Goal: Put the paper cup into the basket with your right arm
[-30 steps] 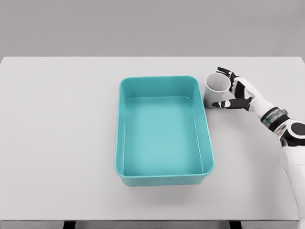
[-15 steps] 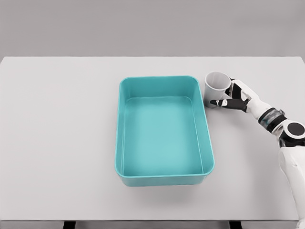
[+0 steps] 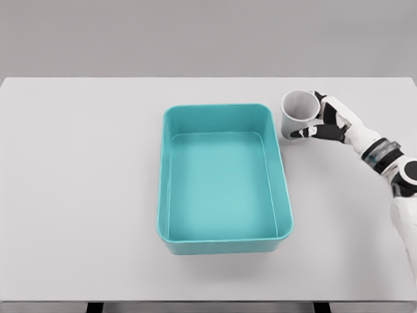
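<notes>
The teal basket (image 3: 225,179) sits on the white table (image 3: 78,182) with nothing inside. Just beside the basket's far right corner, outside it, the white paper cup (image 3: 296,116) tilts slightly, mouth showing, hollow. The right hand (image 3: 330,121) has its fingers curled around the cup's side.
</notes>
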### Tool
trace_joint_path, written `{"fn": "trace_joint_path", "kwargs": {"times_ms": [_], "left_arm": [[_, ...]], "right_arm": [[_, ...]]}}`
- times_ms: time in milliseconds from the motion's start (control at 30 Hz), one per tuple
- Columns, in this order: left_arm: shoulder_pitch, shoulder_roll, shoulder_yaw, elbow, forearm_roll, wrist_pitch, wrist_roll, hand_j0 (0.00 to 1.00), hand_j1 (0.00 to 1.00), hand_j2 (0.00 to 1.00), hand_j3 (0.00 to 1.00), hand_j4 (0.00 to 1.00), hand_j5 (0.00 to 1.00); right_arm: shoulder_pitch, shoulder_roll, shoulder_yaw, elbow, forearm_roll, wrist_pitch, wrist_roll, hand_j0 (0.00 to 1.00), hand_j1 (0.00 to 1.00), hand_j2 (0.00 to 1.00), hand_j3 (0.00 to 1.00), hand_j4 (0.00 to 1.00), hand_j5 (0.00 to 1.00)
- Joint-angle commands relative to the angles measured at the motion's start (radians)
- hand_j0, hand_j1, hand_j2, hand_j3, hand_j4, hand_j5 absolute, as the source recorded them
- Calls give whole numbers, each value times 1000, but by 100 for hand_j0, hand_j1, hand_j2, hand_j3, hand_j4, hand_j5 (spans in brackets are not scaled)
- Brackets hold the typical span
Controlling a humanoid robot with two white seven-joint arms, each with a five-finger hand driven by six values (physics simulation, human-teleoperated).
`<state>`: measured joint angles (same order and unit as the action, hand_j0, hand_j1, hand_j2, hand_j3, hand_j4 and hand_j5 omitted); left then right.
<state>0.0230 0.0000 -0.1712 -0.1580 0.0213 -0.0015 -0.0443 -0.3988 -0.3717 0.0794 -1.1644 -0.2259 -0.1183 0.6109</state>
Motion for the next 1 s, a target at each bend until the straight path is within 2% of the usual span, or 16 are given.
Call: {"fn": "trace_joint_path", "kwargs": {"times_ms": [0, 100, 233, 367, 600, 667, 833, 867, 967], "left_arm": [[0, 0, -1, 0, 0, 0, 0, 100, 100, 100, 100, 100, 100], [0, 0, 1, 0, 0, 0, 0, 100, 100, 100, 100, 100, 100], [0, 0, -1, 0, 0, 0, 0, 100, 100, 100, 100, 100, 100], [0, 0, -1, 0, 0, 0, 0, 100, 100, 100, 100, 100, 100], [0, 0, 1, 0, 0, 0, 0, 100, 100, 100, 100, 100, 100], [0, 0, -1, 0, 0, 0, 0, 100, 100, 100, 100, 100, 100], [0, 0, -1, 0, 0, 0, 0, 100, 100, 100, 100, 100, 100], [0, 0, -1, 0, 0, 0, 0, 100, 100, 100, 100, 100, 100], [0, 0, -1, 0, 0, 0, 0, 100, 100, 100, 100, 100, 100]], "right_arm": [[2, -13, -3, -66, -7, -9, 0, 51, 51, 51, 51, 51, 51], [6, -27, -6, -113, -7, -18, 0, 50, 50, 50, 50, 50, 50], [25, -47, -7, -227, -7, -21, 0, 49, 49, 49, 49, 49, 49], [38, -55, -4, -281, -4, -64, 0, 49, 49, 49, 49, 49, 49], [40, -53, 2, -405, 77, -70, 0, 49, 49, 49, 49, 49, 49], [46, -52, 3, -459, 141, -70, 0, 49, 49, 49, 49, 49, 49], [49, -52, 25, -506, 166, -136, 0, 49, 49, 49, 49, 49, 49], [48, -55, 52, -517, 171, -146, 0, 49, 49, 49, 49, 49, 49], [46, -87, 88, -538, 189, -149, 0, 49, 49, 49, 49, 49, 49]]}}
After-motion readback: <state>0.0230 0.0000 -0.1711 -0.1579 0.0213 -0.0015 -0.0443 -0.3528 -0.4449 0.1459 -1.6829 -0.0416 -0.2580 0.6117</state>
